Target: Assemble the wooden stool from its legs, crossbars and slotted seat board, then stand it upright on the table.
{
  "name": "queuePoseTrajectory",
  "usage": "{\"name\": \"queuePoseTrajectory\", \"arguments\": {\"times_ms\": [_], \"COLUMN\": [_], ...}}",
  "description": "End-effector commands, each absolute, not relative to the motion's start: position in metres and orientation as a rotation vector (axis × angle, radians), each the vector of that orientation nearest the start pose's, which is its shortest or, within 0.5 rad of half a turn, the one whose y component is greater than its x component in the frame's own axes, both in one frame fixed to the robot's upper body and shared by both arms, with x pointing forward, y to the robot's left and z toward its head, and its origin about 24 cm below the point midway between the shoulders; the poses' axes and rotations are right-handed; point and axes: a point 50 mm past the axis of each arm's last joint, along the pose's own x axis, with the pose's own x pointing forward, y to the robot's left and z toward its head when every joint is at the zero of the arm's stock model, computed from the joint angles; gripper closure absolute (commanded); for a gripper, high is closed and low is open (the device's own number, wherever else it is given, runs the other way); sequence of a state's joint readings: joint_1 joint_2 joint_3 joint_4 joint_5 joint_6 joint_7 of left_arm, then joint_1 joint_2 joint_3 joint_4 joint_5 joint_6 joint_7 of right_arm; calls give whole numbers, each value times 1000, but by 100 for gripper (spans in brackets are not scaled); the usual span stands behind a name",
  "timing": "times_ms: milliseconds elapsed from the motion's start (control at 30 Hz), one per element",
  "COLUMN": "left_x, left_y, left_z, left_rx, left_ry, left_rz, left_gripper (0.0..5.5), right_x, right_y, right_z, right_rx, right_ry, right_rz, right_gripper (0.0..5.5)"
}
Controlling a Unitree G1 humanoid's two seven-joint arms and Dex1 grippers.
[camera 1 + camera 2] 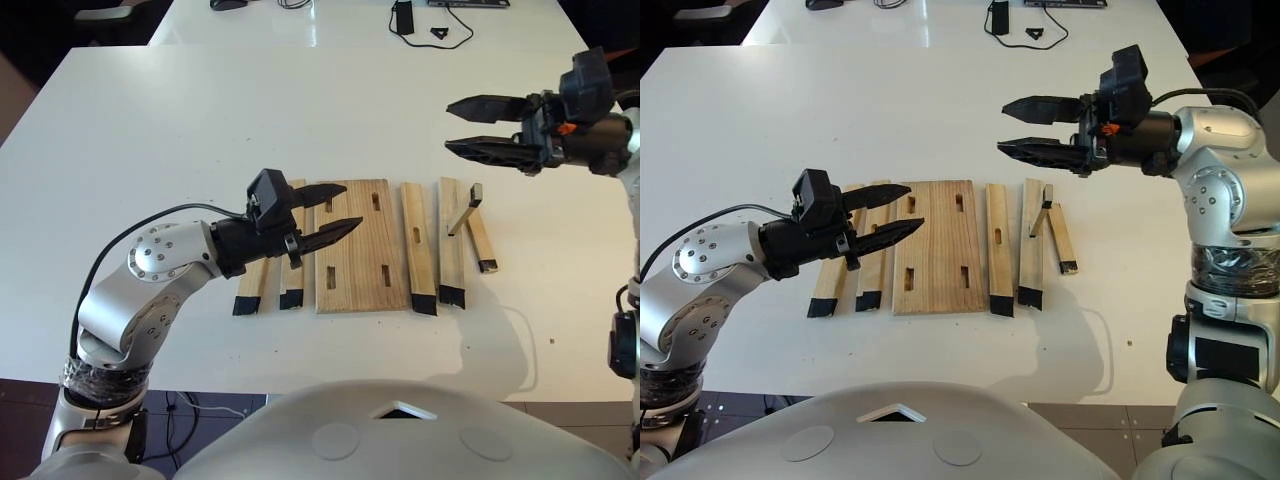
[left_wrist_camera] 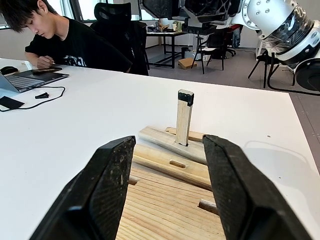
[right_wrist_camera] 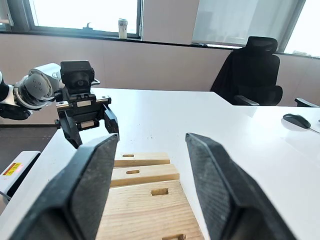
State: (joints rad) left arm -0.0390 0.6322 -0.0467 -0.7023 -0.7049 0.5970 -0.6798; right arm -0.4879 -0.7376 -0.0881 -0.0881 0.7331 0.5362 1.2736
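The slotted seat board (image 1: 355,245) lies flat on the white table (image 1: 150,130). Two black-tipped legs (image 1: 292,270) lie along its left side and two more (image 1: 417,245) along its right. At the far right a short crossbar (image 1: 465,210) stands upright in another bar (image 1: 482,240); the left wrist view shows it sticking up (image 2: 184,117). My left gripper (image 1: 352,204) hovers open, holding nothing, over the board's left edge. My right gripper (image 1: 449,125) hangs open and higher up, beyond the right-hand legs, pointing toward the left one. The right wrist view shows the board (image 3: 145,210) below its fingers (image 3: 92,185).
A black device with a cable (image 1: 403,18) and a mouse (image 1: 228,4) lie on the far table behind. The table's front edge (image 1: 300,385) runs close below the parts. White tabletop stretches free to the left and behind the board.
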Motion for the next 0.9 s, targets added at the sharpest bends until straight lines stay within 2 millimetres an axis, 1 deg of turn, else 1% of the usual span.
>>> {"name": "queuePoseTrajectory", "arguments": {"times_ms": [33,133,200,267,300,367,433,467,500,533,600,667,733,767,833,867,900], "left_x": [200,200,201,202,202,203,203,203,203,203,203,202,201,202,202,202,201], "left_y": [134,134,133,132,132,131,131,131,131,132,132,133,133,133,134,134,133], "left_z": [155,155,155,154,154,153,152,152,151,151,151,151,150,150,148,147,147], "left_rx": [85,86,85,82,81,81,83,85,86,87,89,88,85,81,75,72,70], "left_ry": [48,49,48,45,44,46,50,52,55,58,60,61,60,61,62,61,58], "left_rz": [-1171,-1174,-1182,-1184,-1183,-1183,-1191,-1194,-1198,-1199,-1202,-1200,-1194,-1191,-1170,-1159,-1152], "left_gripper": [301,301,301,301,301,301,301,301,301,301,301,301,301,301,301,301,301], "right_x": [273,276,279,281,282,281,272,267,263,263,267,275,279,278,272,265,257], "right_y": [-188,-188,-190,-191,-192,-194,-199,-201,-202,-202,-199,-198,-198,-199,-198,-196,-194], "right_z": [209,205,196,179,167,135,94,79,71,72,85,115,150,167,193,196,194], "right_rx": [-68,-67,-89,-109,-118,-135,-135,-117,-103,-74,-29,19,56,69,103,117,117], "right_ry": [-53,-52,-45,-15,15,102,222,266,285,269,204,95,-21,-70,-119,-102,-63], "right_rz": [1397,1388,1346,1317,1302,1282,1268,1265,1260,1256,1244,1231,1223,1222,1248,1287,1328], "right_gripper": [264,264,264,264,264,264,264,264,264,264,264,264,264,264,264,264,264]}}
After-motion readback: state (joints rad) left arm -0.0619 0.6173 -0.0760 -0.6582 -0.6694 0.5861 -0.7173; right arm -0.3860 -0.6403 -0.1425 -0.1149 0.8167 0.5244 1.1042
